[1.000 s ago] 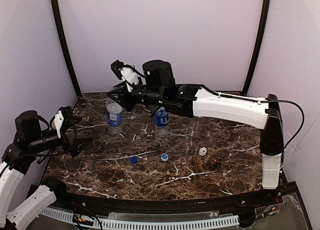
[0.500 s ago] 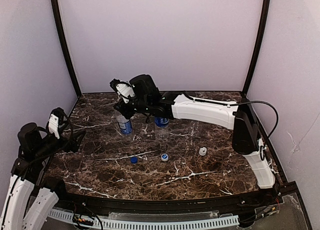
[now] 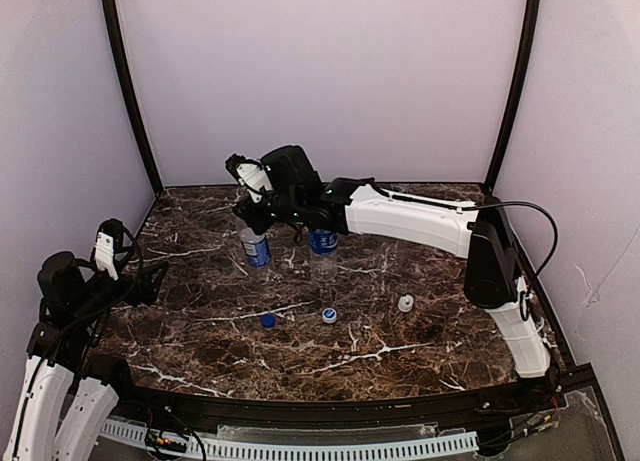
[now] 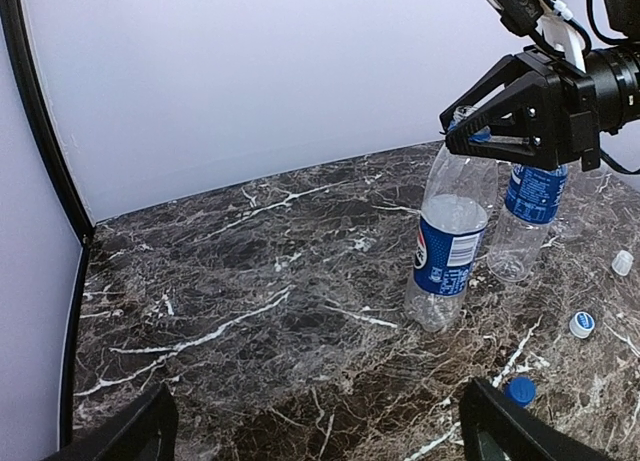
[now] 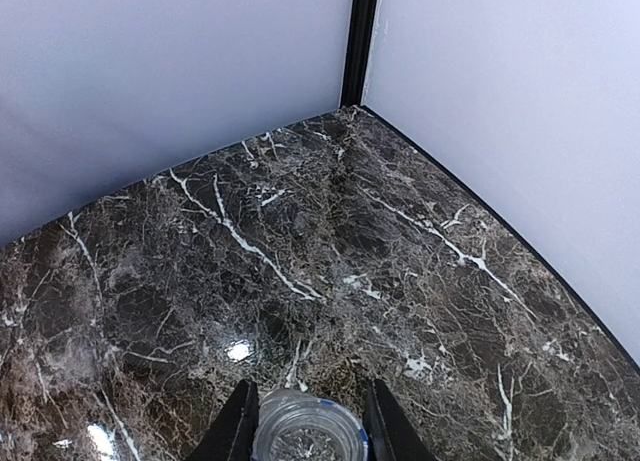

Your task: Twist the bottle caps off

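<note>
**Right end effector clamped on an uncapped bottle near the counter's far-left corner**

The right end effector point(image 4: 497, 131) is closed narrowly on the neck of the held bottle point(image 4: 450, 236). This bottle is toward the far-left corner of the counter point(image 3: 200, 341) and leans slightly. In the right wrist view only its open, capless mouth shows between the two fingers point(image 5: 238, 431); the body below is cut off by the bottom of the picture. Its blue wrap label has a white panel of print too small to read.

The second bottle point(image 4: 527, 216) stands just beside it, on the side toward the right edge. Its top is hidden behind the end effector, and the writing on its blue label cannot be read either.

Three caps lie loose around the middle of the counter, toward the near edge and well apart from the right end effector. They are the blue cap point(image 3: 267, 320), the white cap with a blue mark point(image 3: 329, 315) and the plain white cap point(image 3: 405, 303).

The left end effector point(image 3: 145, 276) hangs at the left edge, spread wide and holding nothing. Its own view shows only two fingertips, cut off at the bottom corners.
</note>
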`<state>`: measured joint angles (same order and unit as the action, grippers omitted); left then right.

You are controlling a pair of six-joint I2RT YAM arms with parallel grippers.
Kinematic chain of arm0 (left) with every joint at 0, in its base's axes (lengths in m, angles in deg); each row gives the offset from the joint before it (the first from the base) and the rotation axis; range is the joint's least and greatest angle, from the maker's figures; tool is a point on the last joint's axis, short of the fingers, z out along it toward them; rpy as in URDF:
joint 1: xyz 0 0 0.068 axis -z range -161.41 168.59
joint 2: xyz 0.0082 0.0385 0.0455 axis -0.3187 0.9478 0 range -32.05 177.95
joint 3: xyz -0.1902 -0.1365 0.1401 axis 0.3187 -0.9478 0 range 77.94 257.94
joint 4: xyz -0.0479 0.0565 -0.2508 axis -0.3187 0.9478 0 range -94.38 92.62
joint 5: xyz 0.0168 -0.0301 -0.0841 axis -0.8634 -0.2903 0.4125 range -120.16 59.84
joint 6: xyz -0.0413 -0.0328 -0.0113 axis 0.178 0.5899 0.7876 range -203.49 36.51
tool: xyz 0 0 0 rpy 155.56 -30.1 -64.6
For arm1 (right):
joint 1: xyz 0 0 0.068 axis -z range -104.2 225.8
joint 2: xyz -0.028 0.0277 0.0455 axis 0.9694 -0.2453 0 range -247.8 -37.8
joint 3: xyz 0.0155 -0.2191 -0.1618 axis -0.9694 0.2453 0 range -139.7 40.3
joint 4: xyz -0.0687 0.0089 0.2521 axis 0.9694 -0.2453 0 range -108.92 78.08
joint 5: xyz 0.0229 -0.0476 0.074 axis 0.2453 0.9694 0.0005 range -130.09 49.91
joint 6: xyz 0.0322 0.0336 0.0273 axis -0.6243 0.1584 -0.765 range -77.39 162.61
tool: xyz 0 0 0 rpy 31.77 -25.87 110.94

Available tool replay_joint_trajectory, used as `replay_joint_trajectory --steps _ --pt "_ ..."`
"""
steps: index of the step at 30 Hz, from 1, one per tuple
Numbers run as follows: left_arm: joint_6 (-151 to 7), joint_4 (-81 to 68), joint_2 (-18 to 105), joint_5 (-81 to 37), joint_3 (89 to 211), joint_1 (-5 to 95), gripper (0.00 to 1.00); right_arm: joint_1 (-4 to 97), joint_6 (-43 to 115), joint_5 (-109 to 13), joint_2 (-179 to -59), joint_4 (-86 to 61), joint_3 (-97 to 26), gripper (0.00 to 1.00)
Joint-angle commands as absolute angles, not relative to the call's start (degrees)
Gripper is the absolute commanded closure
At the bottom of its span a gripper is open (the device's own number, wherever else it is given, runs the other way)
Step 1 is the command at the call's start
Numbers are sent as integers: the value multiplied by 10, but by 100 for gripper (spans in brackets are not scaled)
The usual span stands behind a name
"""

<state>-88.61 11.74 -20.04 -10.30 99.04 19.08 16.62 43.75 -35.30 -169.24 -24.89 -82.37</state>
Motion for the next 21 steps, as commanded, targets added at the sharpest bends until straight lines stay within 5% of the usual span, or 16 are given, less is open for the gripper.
replay_joint_trajectory --steps 1,3,6,13,16,21 --pt "-876 105 -201 -102 983 188 1 173 426 -359 -1692 -262 -813 74" --pt "-876 103 -198 -101 983 188 1 173 426 -358 -1690 -262 -814 57" --pt "-875 102 -197 -98 982 188 1 173 429 -357 -1684 -261 -816 45" --pt "-874 101 -193 -93 981 188 0 173 442 -362 -1669 -256 -819 31" --pt "-874 101 -193 -93 981 188 0 173 451 -363 -1663 -256 -823 4" --pt "-873 101 -192 -96 981 188 0 173 468 -365 -1640 -257 -842 1"
